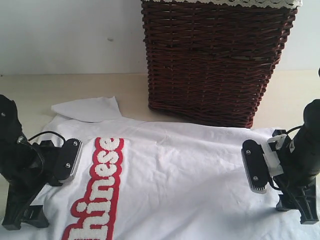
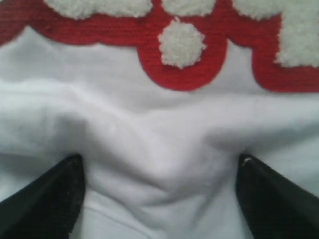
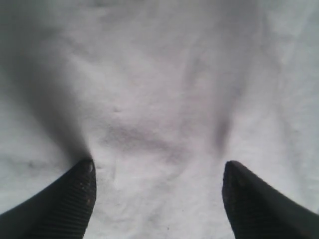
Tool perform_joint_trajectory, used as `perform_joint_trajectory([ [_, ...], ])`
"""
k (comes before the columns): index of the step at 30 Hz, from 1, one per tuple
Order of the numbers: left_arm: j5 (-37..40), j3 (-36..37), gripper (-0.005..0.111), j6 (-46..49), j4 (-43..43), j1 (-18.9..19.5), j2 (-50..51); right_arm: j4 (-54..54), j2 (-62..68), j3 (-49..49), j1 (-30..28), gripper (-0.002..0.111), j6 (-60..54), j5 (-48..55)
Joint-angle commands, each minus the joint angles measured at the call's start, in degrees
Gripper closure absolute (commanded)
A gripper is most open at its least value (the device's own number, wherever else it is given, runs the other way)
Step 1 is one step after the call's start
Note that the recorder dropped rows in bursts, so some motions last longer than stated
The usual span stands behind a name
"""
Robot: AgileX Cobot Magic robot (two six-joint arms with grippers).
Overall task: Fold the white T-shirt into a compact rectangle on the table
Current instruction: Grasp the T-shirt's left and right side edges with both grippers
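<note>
Lettering (image 1: pixel 100 190) sits closest to you, bottom-left of the exterior view. It is fuzzy white letters on a red outline and reads "hinese". The first letter is cut off by the frame edge, so likely "Chinese", but you can't confirm it. No other tag or brand is legible.

The lettering is on the white T-shirt (image 1: pixel 190 170), which is spread front-up and mostly flat on the worktop (image 1: pixel 30 90), just in front of the wicker basket (image 1: pixel 215 60). One sleeve (image 1: pixel 87 108) pokes out at the far left. The near hem runs out of frame.

Left hand (image 2: pixel 159 164): wide, tips look pressed onto the cloth just beside the lettering. A soft ridge of fabric bulges between them, nothing clamped.

Right hand (image 3: pixel 159 167): also wide, tips down on plain white cloth at the opposite side. Faint wrinkles between them, holding nothing.

Step, as a judgement: set-up for the first fold, with both hands planted at the shirt's two sides and the grasp not yet made. The next move calls for you to close both hands on the fabric bunched between the tips and catch both layers, not just the top one. Then lift evenly and carry one side over. An uneven lift would skew the fold, and thin cotton may slip out of a shallow pinch.
</note>
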Motion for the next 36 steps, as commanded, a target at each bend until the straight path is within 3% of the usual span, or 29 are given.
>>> perform_joint_trajectory([
  [1, -3.7, 0.2, 0.049, -0.1, 0.1, -0.4, 2.5, 0.1, 3.0, 0.5, 0.1, 0.040, -0.4, -2.0],
  [6, -3.6, 0.2, 0.106, -0.1, 0.0, -0.4, 3.5, 0.1, 3.9, 0.5, 0.1, 0.043, -0.4, -2.4],
  [10, -3.6, 0.2, 0.107, -0.2, 0.0, -0.4, 3.5, 0.1, 4.8, 0.5, 0.1, 0.053, -0.2, -2.6],
  [17, -3.4, 0.2, 0.107, -0.3, 0.0, -0.4, 3.5, 0.3, 6.5, 0.5, 0.1, 0.108, 5.2, -5.9],
  [25, -3.4, 0.2, 0.107, -0.3, 0.0, -0.4, 3.5, 1.5, 3.8, 0.1, 0.1, 0.108, 5.6, -3.4],
  [30, -3.7, 0.2, 0.107, -0.3, 0.0, -0.4, 3.5, 3.4, -4.9, 0.1, 0.1, 0.106, 5.7, -0.5],
  [36, -4.3, 0.2, 0.107, -0.3, 0.0, -0.4, 3.5, 1.0, -13.4, 0.1, 0.1, 0.084, 6.7, 2.7],
])
